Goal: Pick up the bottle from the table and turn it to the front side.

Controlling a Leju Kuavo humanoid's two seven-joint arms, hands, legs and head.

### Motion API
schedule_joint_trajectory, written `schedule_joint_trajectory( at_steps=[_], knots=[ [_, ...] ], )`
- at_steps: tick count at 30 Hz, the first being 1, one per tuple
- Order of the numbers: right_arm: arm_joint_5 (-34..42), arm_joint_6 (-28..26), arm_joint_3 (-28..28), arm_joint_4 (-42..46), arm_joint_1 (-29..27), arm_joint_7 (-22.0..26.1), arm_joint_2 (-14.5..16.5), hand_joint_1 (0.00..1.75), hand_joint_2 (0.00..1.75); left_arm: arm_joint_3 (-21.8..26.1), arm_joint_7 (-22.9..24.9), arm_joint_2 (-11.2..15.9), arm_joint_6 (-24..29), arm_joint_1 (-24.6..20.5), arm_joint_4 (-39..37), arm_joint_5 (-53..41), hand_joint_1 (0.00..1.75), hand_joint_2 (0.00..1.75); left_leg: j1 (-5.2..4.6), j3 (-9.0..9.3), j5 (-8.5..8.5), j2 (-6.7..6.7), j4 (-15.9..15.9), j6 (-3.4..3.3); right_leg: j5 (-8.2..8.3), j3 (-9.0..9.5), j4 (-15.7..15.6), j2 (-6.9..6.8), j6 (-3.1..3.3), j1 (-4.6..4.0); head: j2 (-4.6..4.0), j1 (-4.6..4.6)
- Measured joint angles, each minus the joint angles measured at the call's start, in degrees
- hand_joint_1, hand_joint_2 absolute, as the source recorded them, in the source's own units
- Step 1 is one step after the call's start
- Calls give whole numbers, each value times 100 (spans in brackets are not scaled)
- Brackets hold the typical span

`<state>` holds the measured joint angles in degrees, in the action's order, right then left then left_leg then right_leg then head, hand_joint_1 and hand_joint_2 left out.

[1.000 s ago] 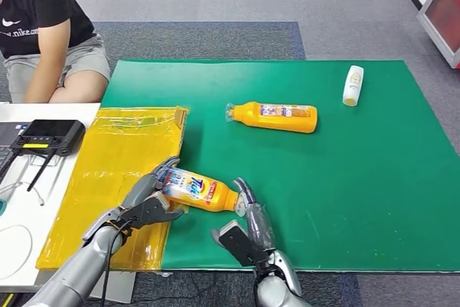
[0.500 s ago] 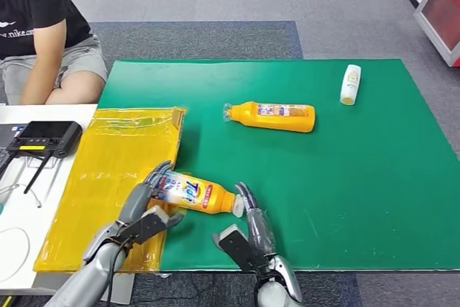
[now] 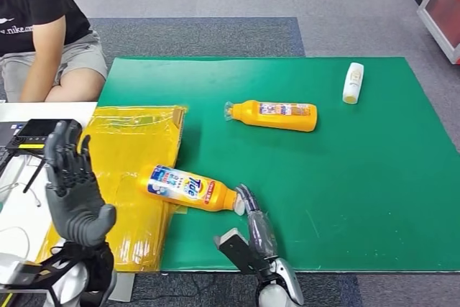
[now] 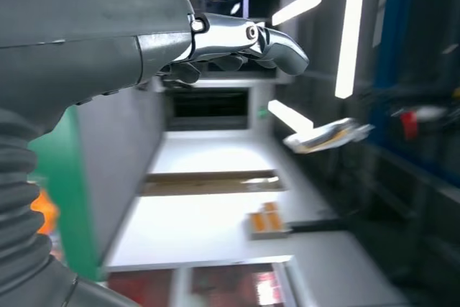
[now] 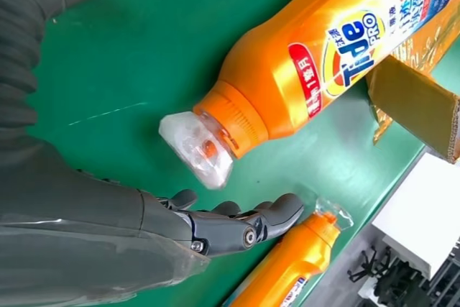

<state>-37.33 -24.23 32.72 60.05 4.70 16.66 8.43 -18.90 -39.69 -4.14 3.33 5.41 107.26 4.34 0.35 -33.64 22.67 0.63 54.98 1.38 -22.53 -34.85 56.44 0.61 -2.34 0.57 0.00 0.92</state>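
Left hand (image 3: 73, 195) let go and lifted clear, fingers spread — bottle (image 3: 187, 188) lies label-up, probably front side; right hand (image 3: 255, 228) open beside cap.

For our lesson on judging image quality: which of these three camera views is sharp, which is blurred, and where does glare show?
Head view: sharp and evenly lit, with sheen on the yellow plastic bag. Left wrist view: the room behind the left hand is smeared, and the ceiling lights are blown out to white. Right wrist view: crisp up close, with glare streaks on the Tide bottle and its clear cap.

Person (image 3: 38, 34) nr white table
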Motion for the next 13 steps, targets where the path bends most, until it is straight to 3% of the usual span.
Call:
schedule_joint_trajectory(
  at_steps=[5,13],
  knots=[
    [-3,43,-2,-7,28,14,12,0,175,246,0,-195,-240,96,602,184,0,0,0,0,-1,0,0,-1,1,1,0,0,-1,0,0,0],
    [26,109,-2,-7,104,43,21,0,175,872,0,-793,-1157,164,1161,827,0,0,-1,0,0,0,0,-1,1,1,0,0,-3,1,0,0]
  ],
)
